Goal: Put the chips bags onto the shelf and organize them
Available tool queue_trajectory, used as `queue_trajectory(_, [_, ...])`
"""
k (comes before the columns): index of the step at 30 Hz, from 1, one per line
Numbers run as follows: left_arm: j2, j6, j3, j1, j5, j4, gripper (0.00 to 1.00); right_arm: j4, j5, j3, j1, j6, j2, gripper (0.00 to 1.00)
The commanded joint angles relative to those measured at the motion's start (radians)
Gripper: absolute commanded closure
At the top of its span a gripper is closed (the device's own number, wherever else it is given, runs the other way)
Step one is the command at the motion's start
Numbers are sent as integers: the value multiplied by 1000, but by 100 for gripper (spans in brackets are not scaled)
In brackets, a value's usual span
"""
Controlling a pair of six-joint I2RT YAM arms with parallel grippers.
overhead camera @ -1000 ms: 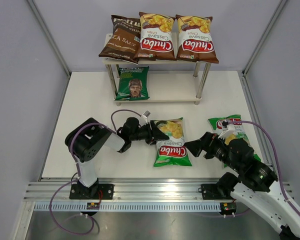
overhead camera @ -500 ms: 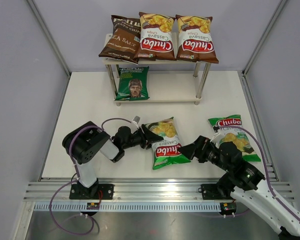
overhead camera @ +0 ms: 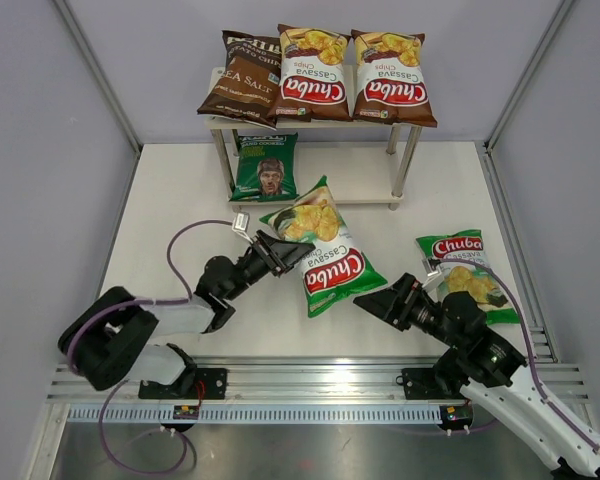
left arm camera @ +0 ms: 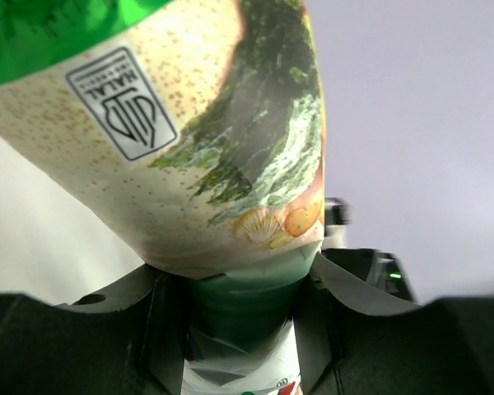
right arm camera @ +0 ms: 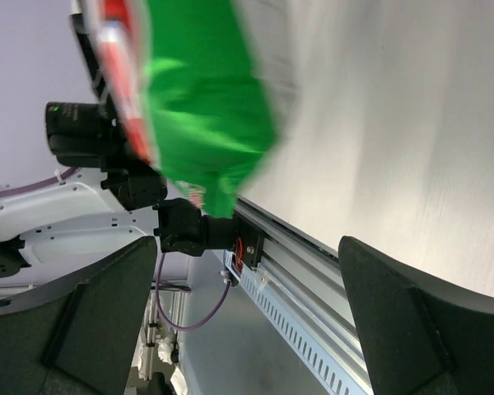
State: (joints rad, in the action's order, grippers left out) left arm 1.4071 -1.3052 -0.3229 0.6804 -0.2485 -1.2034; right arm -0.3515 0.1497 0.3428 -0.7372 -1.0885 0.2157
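Note:
My left gripper (overhead camera: 285,252) is shut on the left edge of a green Chuba Cassava bag (overhead camera: 325,250) and holds it lifted and tilted above the table, in front of the shelf (overhead camera: 380,190). In the left wrist view the bag (left arm camera: 189,148) fills the frame, its side pinched between my fingers (left arm camera: 160,329). My right gripper (overhead camera: 375,300) is open and empty, just right of the bag's lower end. A second green Chuba bag (overhead camera: 467,272) lies flat at the right. The shelf's top board holds the Kettle bag (overhead camera: 242,78) and two brown-red Chuba bags (overhead camera: 313,73). The face bag (overhead camera: 266,166) lies on the lower board.
Grey walls enclose the white table. The aluminium rail (overhead camera: 300,385) with both arm bases runs along the near edge. The right wrist view shows the lifted green bag (right arm camera: 202,115), the left arm's base (right arm camera: 181,230) and the rail.
My left gripper has lifted the green bag off the table and carried it up and towards the shelf, the arm stretching out. My right gripper moved left, away from the second green bag.

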Motion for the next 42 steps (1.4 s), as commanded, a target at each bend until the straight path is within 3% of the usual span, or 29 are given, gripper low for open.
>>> queue_trajectory(1, [-146,87,-2,28,138,-101,74,123,34,-36,2,-31,-10,1])
queue_trajectory(4, [-224,104,-19,56,160,-38,73,216,59,-63,2,-14,13,1])
queue_trajectory(7, [-269,103,-33,94,179,10,73,459,91,-94,4,33,31,1])
queue_trajectory(10, [-283,90,-30,133,205,21,73,587,109,-94,2,84,48,1])
queue_trajectory(23, [-224,23,-38,231,196,-73,72,833,-25,-94,2,131,238,1])
queue_trajectory(25, [-209,18,-38,234,187,-82,71,867,-35,-96,4,133,249,7])
queue_trajectory(26, [-208,17,-36,234,187,-84,69,867,-36,-93,2,136,255,19])
queue_trajectory(30, [-243,58,-22,226,207,-10,46,859,-68,-94,4,150,272,50])
queue_trajectory(31, [-284,70,-21,220,225,60,35,862,-94,-105,4,144,274,52])
queue_trajectory(33, [-341,113,-16,212,244,157,21,876,-122,-117,2,139,292,54])
queue_trajectory(34, [-374,130,-16,205,303,280,10,884,-143,-125,2,130,297,55])
queue_trajectory(35, [-458,164,-22,203,333,370,6,893,-179,-131,2,130,315,56])
queue_trajectory(37, [-548,210,-54,200,443,658,1,904,-237,-130,2,122,338,57])
queue_trajectory(42, [-834,305,-154,196,702,1245,1,1002,-314,-81,4,125,516,60])
